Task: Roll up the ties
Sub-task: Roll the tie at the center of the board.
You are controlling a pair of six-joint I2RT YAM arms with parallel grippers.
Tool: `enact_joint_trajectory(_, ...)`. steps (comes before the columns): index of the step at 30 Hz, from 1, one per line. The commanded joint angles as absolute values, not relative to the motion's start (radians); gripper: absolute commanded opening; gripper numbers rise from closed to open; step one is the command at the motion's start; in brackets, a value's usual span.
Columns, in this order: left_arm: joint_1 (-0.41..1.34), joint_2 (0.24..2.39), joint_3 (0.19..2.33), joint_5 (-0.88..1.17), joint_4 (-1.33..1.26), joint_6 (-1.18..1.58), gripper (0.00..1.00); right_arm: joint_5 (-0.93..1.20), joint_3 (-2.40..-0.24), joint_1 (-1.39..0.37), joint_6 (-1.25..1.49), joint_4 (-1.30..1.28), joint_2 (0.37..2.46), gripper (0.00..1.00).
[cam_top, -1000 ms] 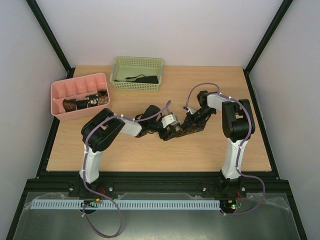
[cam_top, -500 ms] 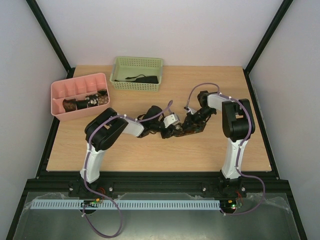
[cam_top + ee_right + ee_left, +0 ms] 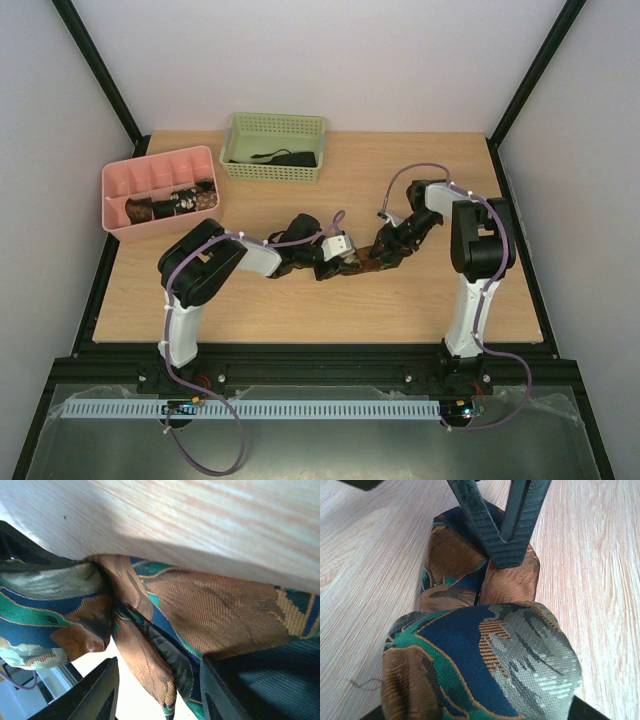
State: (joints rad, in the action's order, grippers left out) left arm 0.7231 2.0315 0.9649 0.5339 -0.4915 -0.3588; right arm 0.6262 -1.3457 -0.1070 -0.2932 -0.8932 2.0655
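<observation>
A tie woven in brown, blue and green (image 3: pixel 485 655) lies rolled into a coil on the table (image 3: pixel 300 300) at mid-centre. My left gripper (image 3: pixel 338 260) is shut on this coil, which fills the left wrist view and hides the fingertips. My right gripper (image 3: pixel 157 695) stands open just to the right. The coil's loose end (image 3: pixel 150 665) hangs between its fingers (image 3: pixel 512 535), and a gap shows on one side. Rolled ties (image 3: pixel 170 203) sit in the pink tray (image 3: pixel 118 180). A dark tie (image 3: pixel 285 158) lies in the green basket (image 3: pixel 240 128).
The pink divided tray stands at the back left and the green basket at the back centre. Both arms reach in low over the middle of the table, with purple cables (image 3: pixel 400 178) looping above them. Black frame posts border the table's sides.
My left gripper has closed on the coiled tie. My right gripper has opened off the tie, and its arm has shifted slightly to the right.
</observation>
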Motion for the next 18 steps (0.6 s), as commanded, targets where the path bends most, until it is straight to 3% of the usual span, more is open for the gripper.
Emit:
enact_joint_trajectory(1,0.715,2.052,0.933,0.509,-0.386,-0.388,0.27,0.605,-1.312,-0.113,-0.299,-0.967,2.051,0.42)
enact_joint_trajectory(5,0.713,2.055,0.931,0.509,-0.389,-0.385,0.27,0.618,-1.324,-0.122,-0.307,-0.973,2.065,0.36)
enact_joint_trajectory(9,0.712,2.054,0.931,0.509,-0.388,-0.385,0.27,0.606,-1.349,-0.123,-0.312,-0.980,2.061,0.19)
enact_joint_trajectory(13,0.710,2.054,0.930,0.509,-0.390,-0.384,0.27,0.585,-1.378,-0.122,-0.316,-0.995,2.052,0.11)
enact_joint_trajectory(15,0.710,2.054,0.930,0.509,-0.391,-0.382,0.27,0.563,-1.398,-0.122,-0.316,-1.003,2.047,0.17)
enact_joint_trajectory(16,0.710,2.053,0.930,0.509,-0.392,-0.382,0.27,0.556,-1.408,-0.122,-0.320,-1.006,2.046,0.29)
enact_joint_trajectory(18,0.711,2.057,0.929,0.510,-0.393,-0.380,0.27,0.551,-1.414,-0.123,-0.321,-1.008,2.049,0.30)
